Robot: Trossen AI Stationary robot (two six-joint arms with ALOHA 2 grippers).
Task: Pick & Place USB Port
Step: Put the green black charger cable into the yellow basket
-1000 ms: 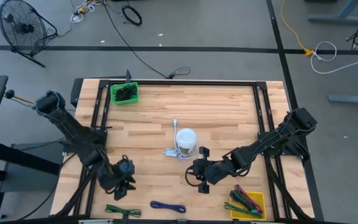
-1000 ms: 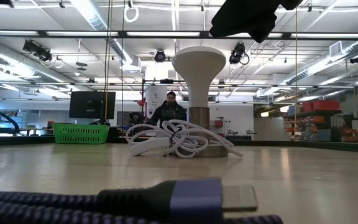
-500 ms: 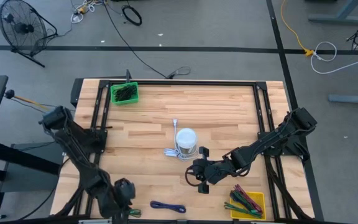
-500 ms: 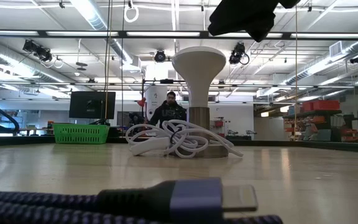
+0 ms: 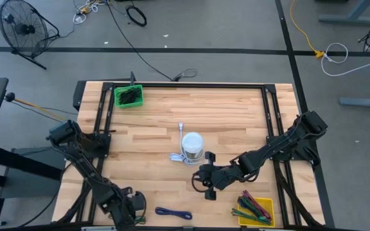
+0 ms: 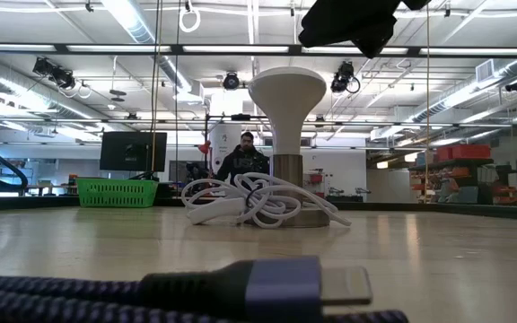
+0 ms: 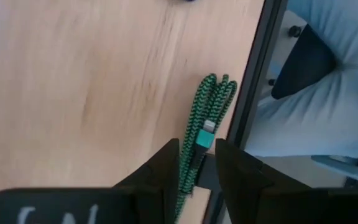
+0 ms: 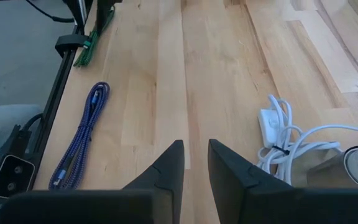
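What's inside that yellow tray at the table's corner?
The yellow tray holds a loose bundle of coloured cables, green, red and dark. Anything underneath them is covered and cannot be seen.

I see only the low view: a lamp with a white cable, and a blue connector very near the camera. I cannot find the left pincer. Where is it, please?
Observer: The left pincer is at the left of the near edge of the table, on your camera's side. It is over a green braided cable, with one finger on each side of the connector end.
Operator: And the dark shape at the top of my picture, which arm is it?
Observer: Most likely the right arm. The right pincer hangs open between the white lamp and the near edge, holding nothing.
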